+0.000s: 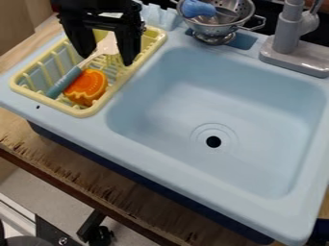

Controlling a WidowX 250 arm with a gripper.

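Camera view: gripper point(107, 58) spread wide above the rack at far left.
Its fingers stand well apart around the pale head of a blue-handled utensil point(66, 80), apparently gripping nothing. The utensil slants across the yellow rack point(82, 113) beside an orange piece point(87, 87); the rack's raised walls probably keep both out of the sink point(257, 125) to the right.

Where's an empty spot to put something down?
The sink floor is bare around the drain hole, between the yellow rack and the grey faucet. The rack is crowded: an orange thing and a blue-handled utensil inside, the claw over it. A metal colander sits behind.
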